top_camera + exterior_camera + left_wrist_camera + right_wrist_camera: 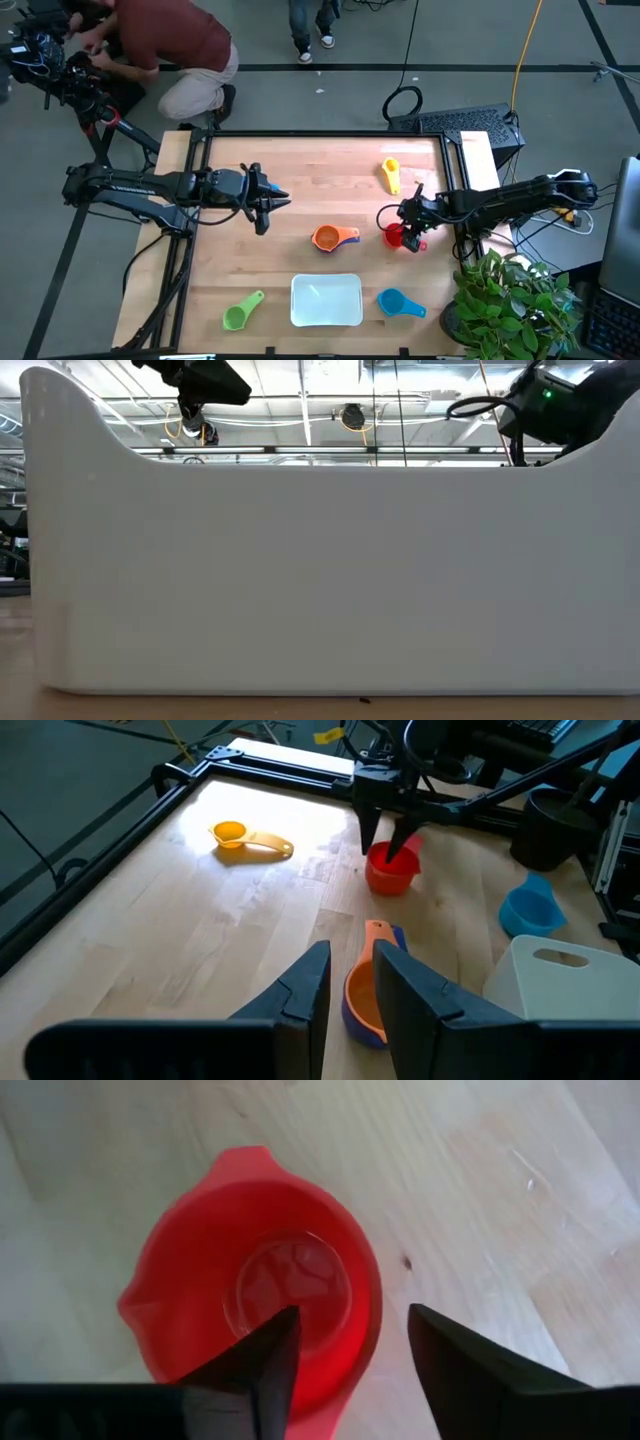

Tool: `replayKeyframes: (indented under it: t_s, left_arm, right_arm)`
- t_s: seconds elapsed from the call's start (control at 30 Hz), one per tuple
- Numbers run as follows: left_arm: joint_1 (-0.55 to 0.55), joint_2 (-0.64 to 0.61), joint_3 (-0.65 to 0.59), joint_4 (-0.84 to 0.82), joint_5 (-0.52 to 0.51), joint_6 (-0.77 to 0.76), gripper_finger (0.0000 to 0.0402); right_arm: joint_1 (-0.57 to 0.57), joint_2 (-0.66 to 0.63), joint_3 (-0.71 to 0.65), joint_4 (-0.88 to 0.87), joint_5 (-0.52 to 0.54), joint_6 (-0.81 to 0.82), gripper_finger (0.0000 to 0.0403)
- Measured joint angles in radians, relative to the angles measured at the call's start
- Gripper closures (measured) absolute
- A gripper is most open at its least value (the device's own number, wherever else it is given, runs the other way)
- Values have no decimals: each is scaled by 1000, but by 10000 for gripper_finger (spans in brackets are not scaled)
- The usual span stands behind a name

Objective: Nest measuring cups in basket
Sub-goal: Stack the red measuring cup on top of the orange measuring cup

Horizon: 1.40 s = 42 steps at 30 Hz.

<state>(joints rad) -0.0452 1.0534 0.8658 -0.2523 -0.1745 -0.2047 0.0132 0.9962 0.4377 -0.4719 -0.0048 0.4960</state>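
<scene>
Wooden surface (300,200) is holding six small plastic cups; right claw (345,1342) is straddling the red cup's (250,1270) rim, fingers apart.

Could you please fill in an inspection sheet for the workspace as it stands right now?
Surface: wooden table, black frame.
Job's things: white basket at the near edge, nothing seen in it; orange cup nested in a dark blue cup; yellow cup, green cup, light blue cup, red cup, all on the table.
Clutter: nothing seen.
Grippers: left gripper open, above bare wood; right gripper open, one finger inside the red cup, one outside its rim.
Cables: yellow cable and black cables on the floor.
Surroundings: crouching person; potted plant.
</scene>
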Motion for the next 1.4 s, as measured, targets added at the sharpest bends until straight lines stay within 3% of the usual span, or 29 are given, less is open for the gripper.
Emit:
replayKeyframes:
  t_s: [0.13, 0.27, 0.33, 0.6, 0.83, 1.4]
  left_arm:
    - [0, 0, 0, 0, 0, 0, 321]
    - [0, 0, 0, -4, 0, -1, 321]
    - [0, 0, 0, -5, 0, -1, 321]
    - [0, 0, 0, -5, 0, -10, 321]
    - [0, 0, 0, -5, 0, -10, 321]
    - [0, -1, 0, -38, -1, 1, 321]
  right_arm:
    - [0, 0, 0, 5, 0, -12, 288]
    - [0, 0, 0, 6, 0, -15, 373]
    - [0, 0, 0, 8, 0, -27, 393]
    - [0, 0, 18, 94, -1, -43, 401]
    - [-46, 28, 133, 263, -1, -135, 402]
    - [-98, 472, 597, 280, -134, -422, 402]
